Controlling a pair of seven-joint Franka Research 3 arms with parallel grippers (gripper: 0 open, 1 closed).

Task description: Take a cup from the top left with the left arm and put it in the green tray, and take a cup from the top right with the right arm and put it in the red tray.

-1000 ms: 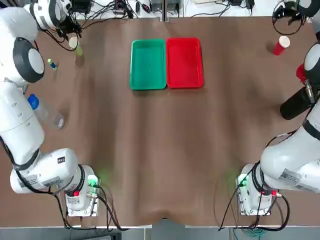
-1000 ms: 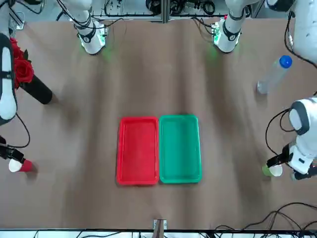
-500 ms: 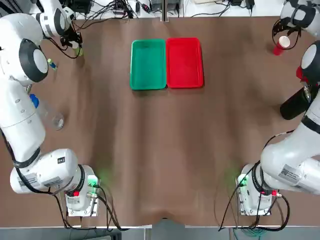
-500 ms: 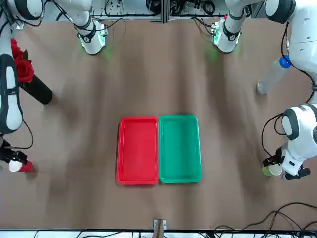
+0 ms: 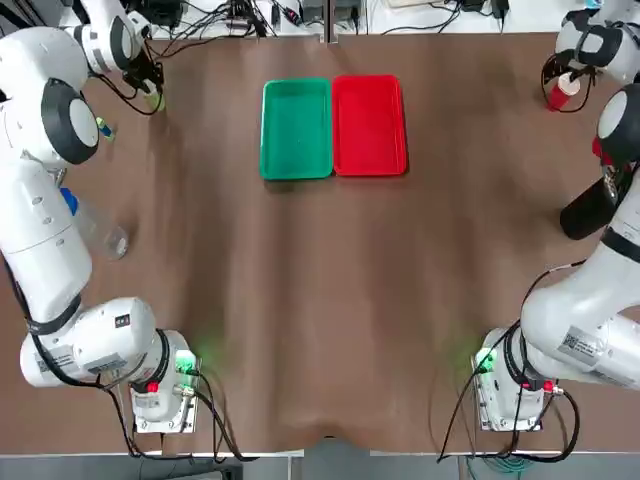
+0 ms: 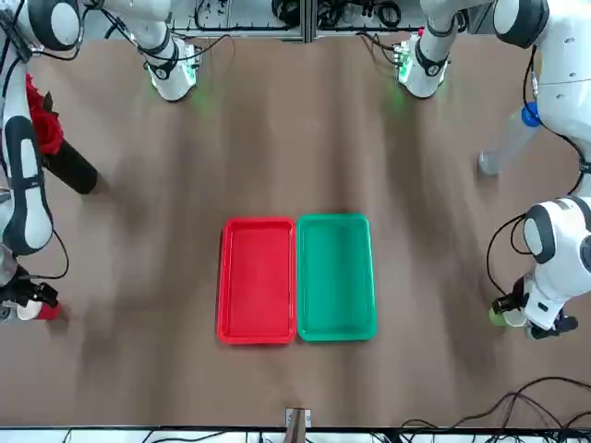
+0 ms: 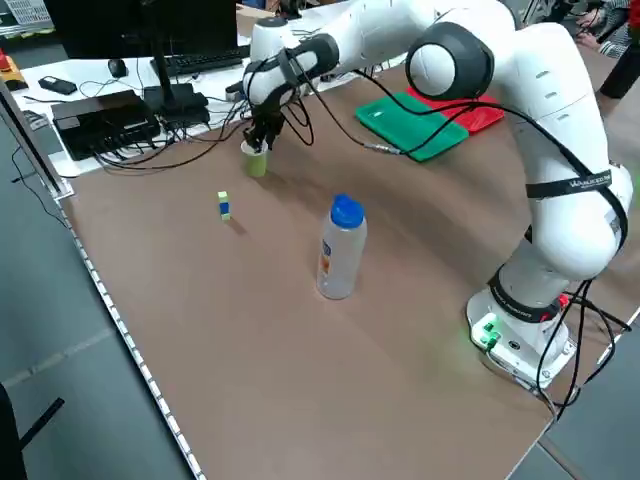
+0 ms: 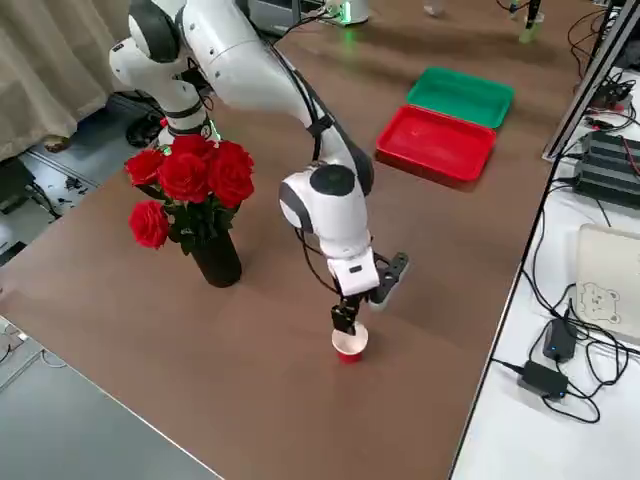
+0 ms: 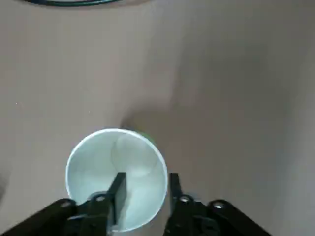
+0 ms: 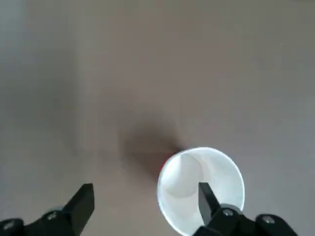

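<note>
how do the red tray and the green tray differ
The red tray is red, while the green tray is green. From overhead, the red tray sits on the right and the green tray on the left. Both are rectangular, rimmed and empty.

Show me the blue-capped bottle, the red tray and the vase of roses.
Blue-capped bottle [image 7: 342, 250]: left side view, its body.
Red tray [image 6: 258, 281]: front view, its floor.
Vase of roses [image 8: 217, 259]: right side view, the black vase.
</note>
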